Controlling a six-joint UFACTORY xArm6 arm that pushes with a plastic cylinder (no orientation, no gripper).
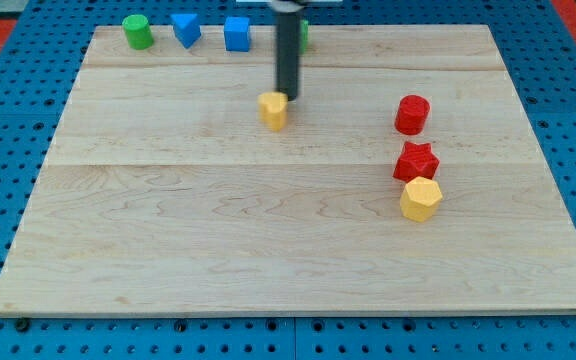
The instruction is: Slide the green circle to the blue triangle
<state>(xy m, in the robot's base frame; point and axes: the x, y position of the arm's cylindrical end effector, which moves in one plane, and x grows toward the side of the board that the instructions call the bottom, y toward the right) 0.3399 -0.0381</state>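
The green circle (137,31) stands at the top left of the wooden board (268,230). The blue triangle (186,29) is just to its right, a small gap between them. My tip (287,97) is well to the right and below both, touching the upper right side of a small yellow block (273,110) near the board's middle top. The dark rod rises from there to the view's top.
A blue cube (236,33) sits right of the blue triangle. A second green block (304,35) is mostly hidden behind the rod. At the right are a red cylinder (412,114), a red star (416,162) and a yellow hexagon (421,199).
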